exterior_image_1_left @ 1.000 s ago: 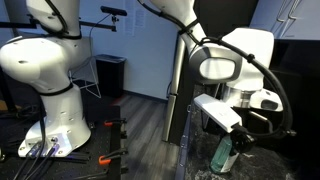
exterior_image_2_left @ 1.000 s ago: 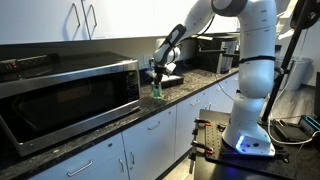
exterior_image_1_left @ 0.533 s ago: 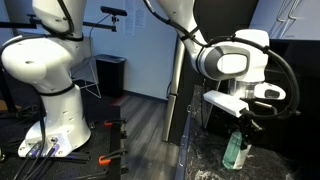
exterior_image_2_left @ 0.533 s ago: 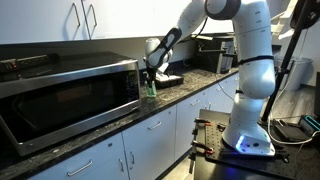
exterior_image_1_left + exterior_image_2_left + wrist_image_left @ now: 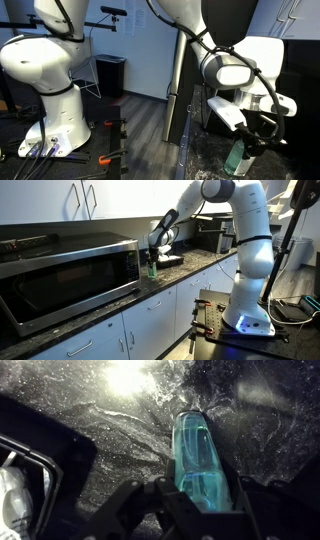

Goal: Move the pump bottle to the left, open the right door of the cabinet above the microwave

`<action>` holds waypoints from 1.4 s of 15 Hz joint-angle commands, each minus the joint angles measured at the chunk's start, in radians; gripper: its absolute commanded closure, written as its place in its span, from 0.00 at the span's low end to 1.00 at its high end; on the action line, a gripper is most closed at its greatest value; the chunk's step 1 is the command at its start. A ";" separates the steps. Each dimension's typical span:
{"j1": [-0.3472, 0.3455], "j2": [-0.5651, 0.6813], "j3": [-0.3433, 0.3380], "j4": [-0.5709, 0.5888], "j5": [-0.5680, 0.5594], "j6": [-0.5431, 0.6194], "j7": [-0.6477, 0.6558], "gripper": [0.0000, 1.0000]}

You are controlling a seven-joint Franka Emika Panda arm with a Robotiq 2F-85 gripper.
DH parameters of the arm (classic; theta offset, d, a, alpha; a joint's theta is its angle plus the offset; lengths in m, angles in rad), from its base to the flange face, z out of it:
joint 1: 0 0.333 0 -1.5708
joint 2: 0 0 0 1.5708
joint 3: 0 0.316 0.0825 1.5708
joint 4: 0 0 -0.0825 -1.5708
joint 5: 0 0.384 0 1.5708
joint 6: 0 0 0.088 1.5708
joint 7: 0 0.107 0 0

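Note:
The pump bottle is pale green and translucent, and it shows in both exterior views. It stands just above or on the dark speckled counter, right beside the end of the black microwave. My gripper comes down over the bottle's top with a finger on each side, shut on it; it also shows in both exterior views. The pump head is hidden by the gripper. The pale cabinet's right door, with its slim bar handle, is closed above the microwave.
A black tray with white things in it stands on the counter beside the bottle. A black appliance stands further back. The twin cabinet door is closed. A dark boxy edge is close on the left in the wrist view.
My gripper has carried the bottle deeper over the counter toward the wall, then lowered it slightly. It has kept its hold on the bottle.

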 commanded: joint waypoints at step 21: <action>0.114 -0.251 -0.004 -0.012 -0.248 -0.356 0.184 0.00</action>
